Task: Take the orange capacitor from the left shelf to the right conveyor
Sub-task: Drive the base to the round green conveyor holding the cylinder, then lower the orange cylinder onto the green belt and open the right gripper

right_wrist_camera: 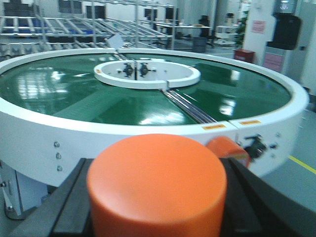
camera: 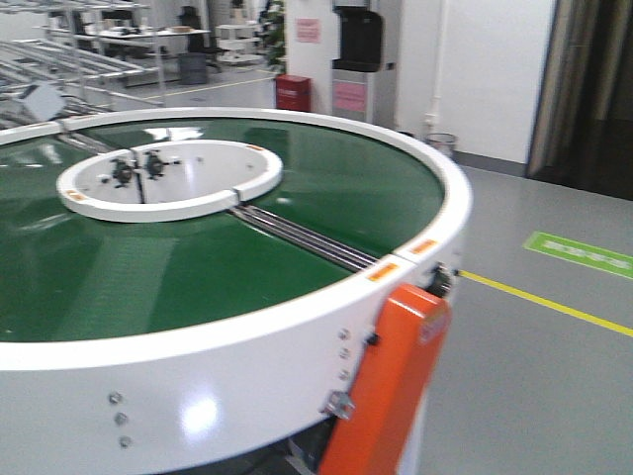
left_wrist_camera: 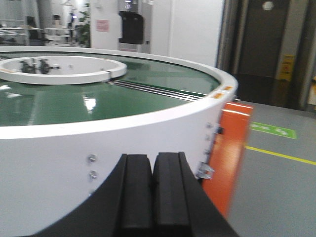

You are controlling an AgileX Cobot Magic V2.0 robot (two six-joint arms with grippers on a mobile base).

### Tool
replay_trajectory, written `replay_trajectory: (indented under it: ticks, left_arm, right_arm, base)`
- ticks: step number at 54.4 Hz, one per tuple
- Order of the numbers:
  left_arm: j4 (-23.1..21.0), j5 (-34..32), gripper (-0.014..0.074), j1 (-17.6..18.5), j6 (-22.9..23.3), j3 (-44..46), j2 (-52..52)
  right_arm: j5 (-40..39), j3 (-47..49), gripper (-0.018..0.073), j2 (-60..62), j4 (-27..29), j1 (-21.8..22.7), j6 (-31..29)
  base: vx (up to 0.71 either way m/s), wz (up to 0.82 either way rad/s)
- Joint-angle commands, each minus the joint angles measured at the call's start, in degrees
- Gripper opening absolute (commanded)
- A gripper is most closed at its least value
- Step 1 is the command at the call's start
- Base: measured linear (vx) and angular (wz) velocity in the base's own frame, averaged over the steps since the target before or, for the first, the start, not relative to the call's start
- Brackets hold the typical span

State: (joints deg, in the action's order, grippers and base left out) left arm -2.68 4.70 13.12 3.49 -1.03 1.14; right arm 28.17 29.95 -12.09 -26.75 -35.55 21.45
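Observation:
The orange capacitor (right_wrist_camera: 157, 185) fills the bottom of the right wrist view, flat top toward the camera, held between the black fingers (right_wrist_camera: 74, 202) of my right gripper (right_wrist_camera: 157, 197), which is shut on it. It hangs short of the white outer wall of the right conveyor (right_wrist_camera: 148, 131), whose dark-green belt (camera: 326, 198) rings a white central well (camera: 173, 178). My left gripper (left_wrist_camera: 152, 192) is shut with nothing in it, its pads pressed together in front of the conveyor's wall (left_wrist_camera: 98, 143). The left shelf is out of view.
An orange guard (camera: 386, 386) is bolted to the conveyor's side, with a steel latch (camera: 338, 404) beside it. Steel rollers (camera: 307, 237) cross the belt. Bare roller racks (right_wrist_camera: 74, 27) stand behind. Grey floor with a yellow line (camera: 544, 302) lies to the right.

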Motion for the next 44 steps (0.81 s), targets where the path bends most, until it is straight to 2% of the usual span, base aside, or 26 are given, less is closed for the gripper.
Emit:
replay_trajectory:
  ticks: [1,22,44]
  left_arm:
    - [-0.27,-4.7,-0.0006,0.44,0.32,1.71,0.27]
    - [-0.27,-4.7,-0.0006,0.44,0.32,1.71,0.27]
    - [-0.27,-4.7,-0.0006,0.44,0.32,1.71,0.27]
  right_arm:
    - [-4.75,1.66,-0.0008,-0.49,-1.6,0.07,0.08]
    - [-4.37,1.66,-0.0008,-0.49,-1.6,0.01,0.08]
    - [-4.37,1.66,-0.0008,-0.49,-1.6,0.01,0.08]
  base:
    - [0.46,0.49]
    - [0.45,0.43]
    - [0.36,0.08]
